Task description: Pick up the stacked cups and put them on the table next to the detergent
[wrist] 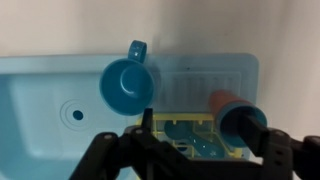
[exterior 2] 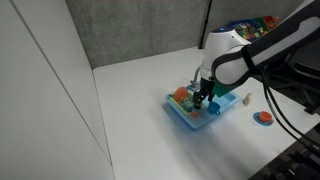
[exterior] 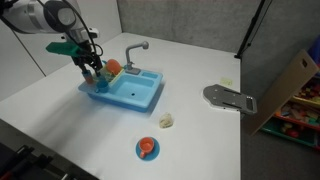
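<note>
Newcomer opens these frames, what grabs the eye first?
The bright blue toy sink stands mid-way on the white table, with the open gripper hanging over one end of it. The wrist view shows a blue cup and the orange-and-blue stacked cups on the sink. The cream detergent and a blue-rimmed plate lie nearby.

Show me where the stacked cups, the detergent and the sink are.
Stacked cups (wrist: pixel 230 106), wrist view, on the orange side.
Detergent (exterior: pixel 166 121), in an exterior view, on its middle.
Sink (exterior: pixel 136 93), in an exterior view, on the basin floor.
</note>
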Motion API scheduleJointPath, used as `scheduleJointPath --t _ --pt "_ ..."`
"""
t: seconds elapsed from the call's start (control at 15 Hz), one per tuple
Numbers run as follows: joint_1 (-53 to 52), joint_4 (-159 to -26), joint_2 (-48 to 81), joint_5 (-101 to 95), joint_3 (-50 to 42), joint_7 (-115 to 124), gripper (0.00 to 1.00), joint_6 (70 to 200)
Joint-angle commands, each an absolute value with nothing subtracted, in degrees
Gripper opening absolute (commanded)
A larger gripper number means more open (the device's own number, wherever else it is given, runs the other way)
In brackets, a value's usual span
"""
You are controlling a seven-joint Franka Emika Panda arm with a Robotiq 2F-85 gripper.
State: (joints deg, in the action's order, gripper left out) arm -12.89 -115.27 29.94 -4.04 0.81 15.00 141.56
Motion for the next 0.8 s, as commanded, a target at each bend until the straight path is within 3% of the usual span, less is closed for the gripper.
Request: scheduleJointPath --t 0.0,0.13,0.2,0.27,0.6,0.73 --pt "-14.0 -113.5 30.7 -5.3 0.3 16.9 0.83 140.0" --pt "-14.3 -113.5 30.7 -5.3 0.3 17.1 0.75 140.0" --pt "-14.4 -113.4 30.8 -5.3 0.3 17.1 0.65 139.9" --pt "-14.5 -113.4 30.8 -5.3 0.3 17.2 0.48 140.0" --pt "-14.7 -113.6 30.8 -5.4 0.2 17.3 0.07 140.1" --pt "-14.7 -113.7 30.7 -5.3 0.2 17.4 0.03 140.1"
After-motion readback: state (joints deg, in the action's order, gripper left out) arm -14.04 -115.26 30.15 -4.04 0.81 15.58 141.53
